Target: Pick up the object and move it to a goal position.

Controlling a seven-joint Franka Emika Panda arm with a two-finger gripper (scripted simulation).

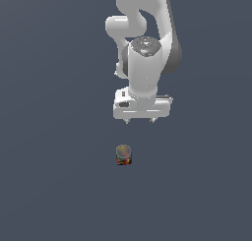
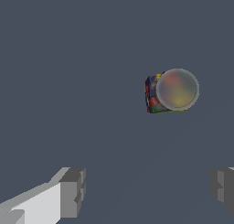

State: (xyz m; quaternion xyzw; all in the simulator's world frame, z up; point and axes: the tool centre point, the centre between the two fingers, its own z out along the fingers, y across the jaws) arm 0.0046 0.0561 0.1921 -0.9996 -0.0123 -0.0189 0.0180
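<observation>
Gripper [image 1: 141, 121] released, fingers [image 2: 72, 192] spread wide, holding nothing. Can [image 1: 123, 155] stands upright on the grey floor [image 1: 54, 186], apart from the gripper, nearer the camera in the exterior view

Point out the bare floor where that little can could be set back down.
Almost everywhere. The dark grey floor carries only the small squat can with the grey-brown top and red, yellow and blue sides. Bare patches lie on the exterior view's left and right of it and in front. The only busy area is behind the can, beneath the open white gripper.
</observation>
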